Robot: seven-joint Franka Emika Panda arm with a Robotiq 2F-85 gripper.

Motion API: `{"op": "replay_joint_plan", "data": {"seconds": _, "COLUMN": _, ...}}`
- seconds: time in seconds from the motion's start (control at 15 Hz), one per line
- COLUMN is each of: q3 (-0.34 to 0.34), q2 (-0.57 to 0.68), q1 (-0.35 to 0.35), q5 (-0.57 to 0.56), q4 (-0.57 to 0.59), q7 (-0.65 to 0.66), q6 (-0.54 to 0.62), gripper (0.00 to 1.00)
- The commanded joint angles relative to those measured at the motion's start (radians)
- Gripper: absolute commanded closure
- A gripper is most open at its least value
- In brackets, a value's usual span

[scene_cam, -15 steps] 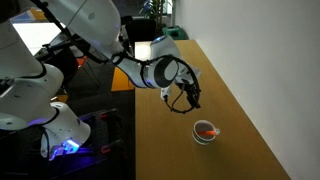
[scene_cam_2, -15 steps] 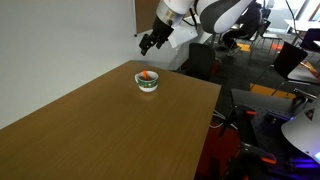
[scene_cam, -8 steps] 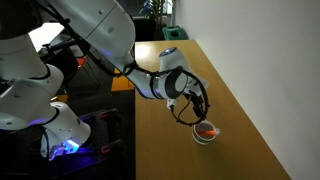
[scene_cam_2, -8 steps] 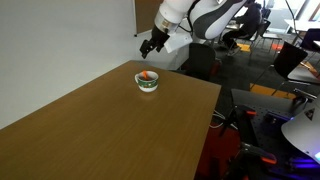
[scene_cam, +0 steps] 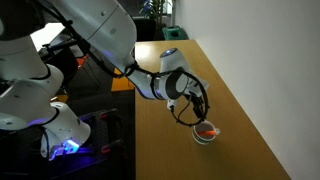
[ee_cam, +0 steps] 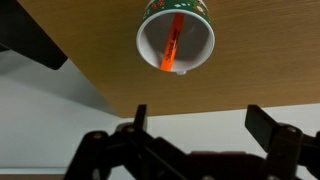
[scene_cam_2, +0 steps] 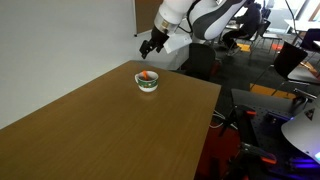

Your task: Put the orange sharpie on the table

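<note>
Gripper (ee_cam: 197,118) spread wide open, with nothing held between the jaws, hanging above the small white cup (ee_cam: 196,52) close to the edge of the table (ee_cam: 95,50). Orange sharpie (ee_cam: 170,45) lying slanted inside this cup, leaning on its wall, not on the wooden top. In one exterior view, cup at the far part of the table, with clear air between it and the gripper.

The long, light-brown wooden table (scene_cam_2: 100,135) is carrying 1 small white cup (scene_cam_2: 147,81), which is standing upright on the smooth top. In the wrist view the cup is sitting near the table's edge, with bare wood showing around it.
</note>
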Motion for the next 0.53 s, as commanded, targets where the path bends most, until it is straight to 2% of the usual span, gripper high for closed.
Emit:
{"op": "replay_joint_plan", "data": {"seconds": 0.0, "q3": -0.006, "q2": 0.05, "q1": 0.008, "q5": 0.008, "q4": 0.04, "q7": 0.035, "q6": -0.014, "gripper": 0.0}}
{"op": "replay_joint_plan", "data": {"seconds": 0.27, "q3": -0.01, "q2": 0.096, "q1": 0.011, "q5": 0.024, "q4": 0.063, "q7": 0.044, "q6": -0.018, "gripper": 0.0}}
{"op": "replay_joint_plan", "data": {"seconds": 0.47, "q3": -0.028, "q2": 0.129, "q1": 0.026, "q5": 0.02, "q4": 0.096, "q7": 0.112, "q6": -0.041, "gripper": 0.0}}
